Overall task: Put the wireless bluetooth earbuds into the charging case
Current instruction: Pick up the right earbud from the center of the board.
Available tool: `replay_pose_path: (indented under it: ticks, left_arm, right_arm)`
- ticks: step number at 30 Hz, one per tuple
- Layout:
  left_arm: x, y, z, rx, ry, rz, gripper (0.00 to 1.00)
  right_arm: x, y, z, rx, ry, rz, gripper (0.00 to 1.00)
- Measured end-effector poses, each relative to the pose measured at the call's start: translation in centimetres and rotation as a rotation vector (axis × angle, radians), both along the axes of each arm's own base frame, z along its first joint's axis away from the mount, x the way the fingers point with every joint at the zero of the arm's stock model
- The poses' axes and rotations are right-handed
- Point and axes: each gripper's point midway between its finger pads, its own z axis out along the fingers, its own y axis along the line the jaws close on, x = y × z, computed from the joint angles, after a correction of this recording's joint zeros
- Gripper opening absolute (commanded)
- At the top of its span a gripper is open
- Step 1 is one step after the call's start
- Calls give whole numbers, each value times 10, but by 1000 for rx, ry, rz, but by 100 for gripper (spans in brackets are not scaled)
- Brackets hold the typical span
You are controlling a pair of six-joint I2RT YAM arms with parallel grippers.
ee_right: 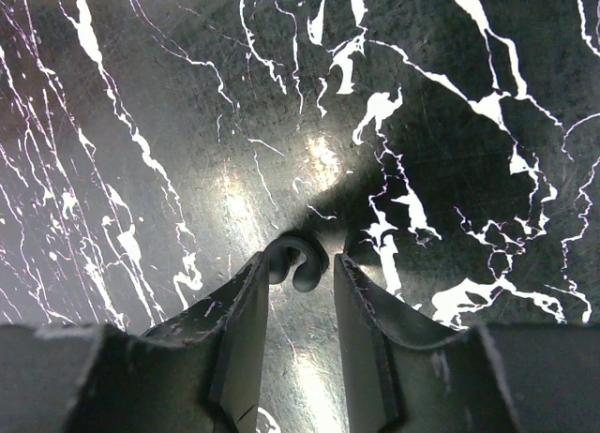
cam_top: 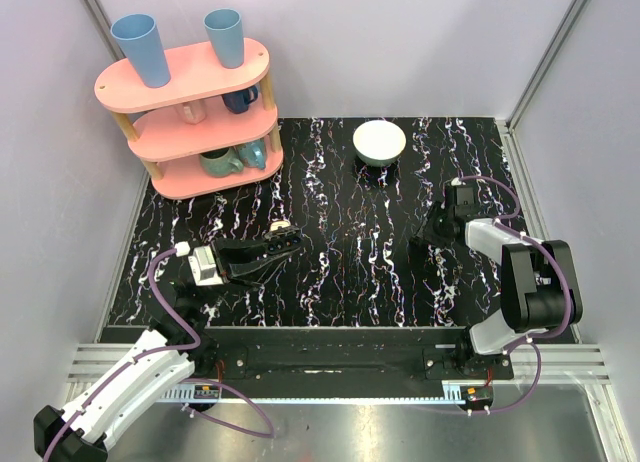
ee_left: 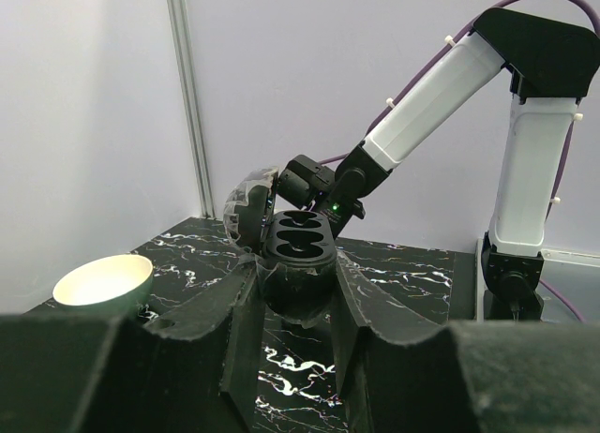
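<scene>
Nearest the lens, saw the right tool (ee_right: 300, 264) set narrow about one earbud (ee_right: 302, 241) lying on the table (ee_right: 141, 124), a fingertip close on each side. Could not tell whether pinched or merely bracketed. Held the case (ee_left: 295, 285) clamped in the left tool (ee_left: 296, 272), seemingly clear of the table, lid (ee_left: 248, 208) swung back on the tool's left and both wells (ee_left: 302, 246) facing up. Saw both wells dark and empty. Found no second earbud in any view. Judged the task barely begun: case opened and presented, nothing seated yet. Left to do, by that reading: secure this earbud, carry it across to the left tool, seat it in a well, then find and seat the other. Noted the two tools well apart, so a fair carry ahead.
</scene>
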Motion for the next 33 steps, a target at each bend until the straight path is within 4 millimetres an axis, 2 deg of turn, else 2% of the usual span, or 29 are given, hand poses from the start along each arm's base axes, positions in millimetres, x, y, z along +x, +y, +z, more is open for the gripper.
replay_pose_path:
  ticks: [20,27,33]
  left_arm:
    - [1,-1,-1,4,5,0,0]
    - [1,-1,-1,4,5,0,0]
    - [1,-1,-1,4,6,0,0]
  right_arm:
    - [-4,9,-3,44,-11,36,39]
    - [-4,10,-3,44,-14,51,33]
    - [-2,14,-3,55,-28,79,24]
